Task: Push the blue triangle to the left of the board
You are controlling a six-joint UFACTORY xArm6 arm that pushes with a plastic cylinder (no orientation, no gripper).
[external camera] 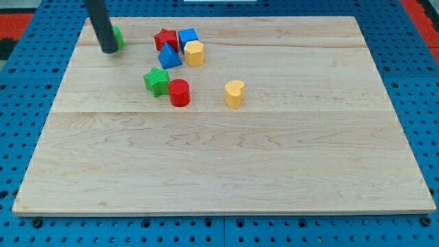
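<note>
Blue triangle untouched, upper left of centre; my tip far upper left (no claw fitted). Next, presumably: circling round to its right side.

**A robotics lab bench set up for tabletop pushing**

This looks like a research lab or test bench, not a home or shop. A pale wooden board made of glued planks lies flat on a blue perforated metal base with evenly spaced holes, the kind of mounting plate used for fixing equipment. Red flooring or matting shows at the view's top corners. A straight dark rod comes down from the view's top, and my tip rests on the board. Small plastic blocks in plain red, blue, green and yellow sit on the wood like test pieces.
</note>
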